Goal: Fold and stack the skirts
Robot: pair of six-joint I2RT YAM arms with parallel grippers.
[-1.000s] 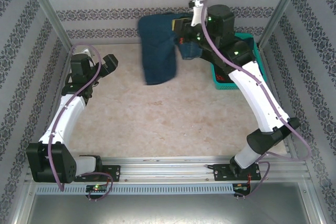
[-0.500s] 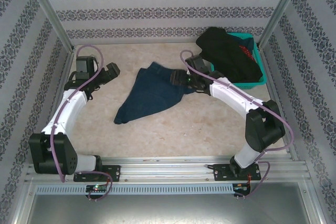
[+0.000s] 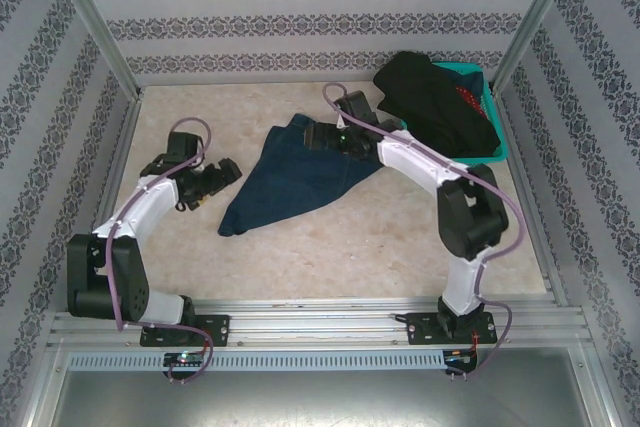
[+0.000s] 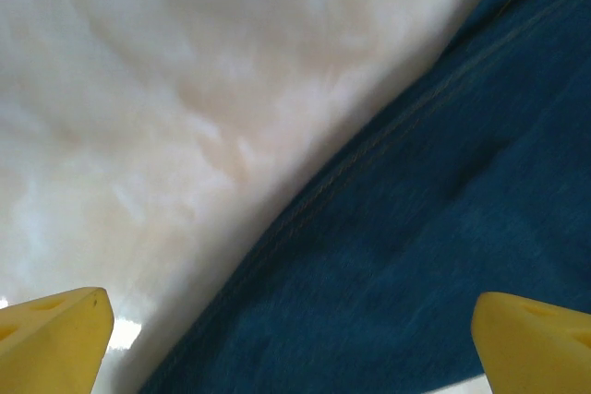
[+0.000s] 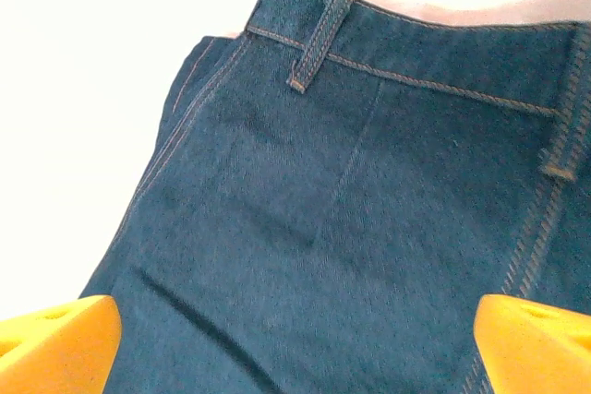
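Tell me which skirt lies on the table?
The blue denim skirt; the black skirt and red dotted skirt are piled in the teal basket.

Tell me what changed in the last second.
The right fingers lowered the denim skirt from the air onto the table and let go, now open over its waistband. The left fingers, open, moved toward its left edge. The basket stayed put.

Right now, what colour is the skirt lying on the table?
The skirt is dark blue denim, clearest in the right wrist view.

Denim skirt (image 3: 295,175) spread rumpled on table (image 3: 350,237); black skirt (image 3: 435,102) heaped over basket (image 3: 500,149), red dotted skirt (image 3: 463,97) beneath.
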